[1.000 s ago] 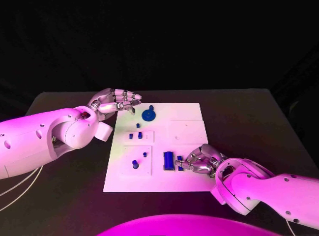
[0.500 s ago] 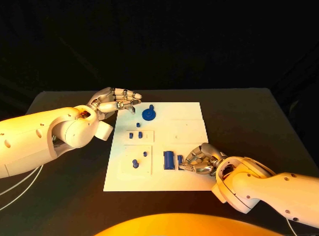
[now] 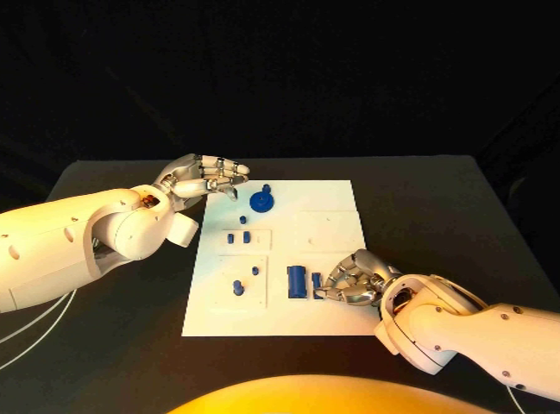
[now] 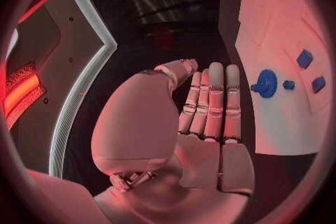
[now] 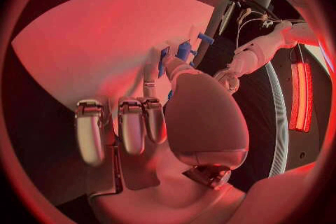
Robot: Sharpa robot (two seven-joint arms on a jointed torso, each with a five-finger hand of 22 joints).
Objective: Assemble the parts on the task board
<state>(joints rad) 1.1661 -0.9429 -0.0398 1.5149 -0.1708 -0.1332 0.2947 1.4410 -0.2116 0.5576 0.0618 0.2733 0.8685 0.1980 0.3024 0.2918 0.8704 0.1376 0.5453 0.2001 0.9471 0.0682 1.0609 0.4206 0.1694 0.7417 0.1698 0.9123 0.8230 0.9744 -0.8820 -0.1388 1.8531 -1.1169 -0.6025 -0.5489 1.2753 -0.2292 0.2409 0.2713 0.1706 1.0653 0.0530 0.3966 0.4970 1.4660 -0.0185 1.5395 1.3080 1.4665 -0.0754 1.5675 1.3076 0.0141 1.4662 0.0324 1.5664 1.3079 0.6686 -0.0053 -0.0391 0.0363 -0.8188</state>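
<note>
A: Task board [image 3: 336, 259] lies flat mid-table on the black table [image 3: 454, 207], long side running away from the robot; white, with shallow square recesses

B: Parts on it?

A: blue round part [image 3: 262, 202] with a small knob near the far edge; two small blue pegs [image 3: 239, 237] in a recess below it; two more small blue pieces [image 3: 245, 282] in the next recess toward the robot; a tall blue block [image 3: 297, 281] stands near the board's near edge, a narrower blue piece [image 3: 316, 283] just beside it

B: Left hand?

A: left hand [image 3: 205, 178] hovers at the board's far left corner, just beside the round part but apart from it; fingers nearly straight in the head view; in the left wrist view the hand [image 4: 203, 117] shows fingers side by side, nothing in them; round part [image 4: 265, 83] lies on the board [image 4: 280, 123] well off the fingertips

B: Right hand?

A: right hand [image 3: 352, 280] sits low over the near right part of the board, fingers curled toward the narrower blue piece, touching or very nearly; cannot tell whether it actually pinches it; right wrist view shows the hand [image 5: 175, 117] with fingertips bent down near blue pieces [image 5: 183, 51] at the board edge, contact hidden by the thumb
</note>
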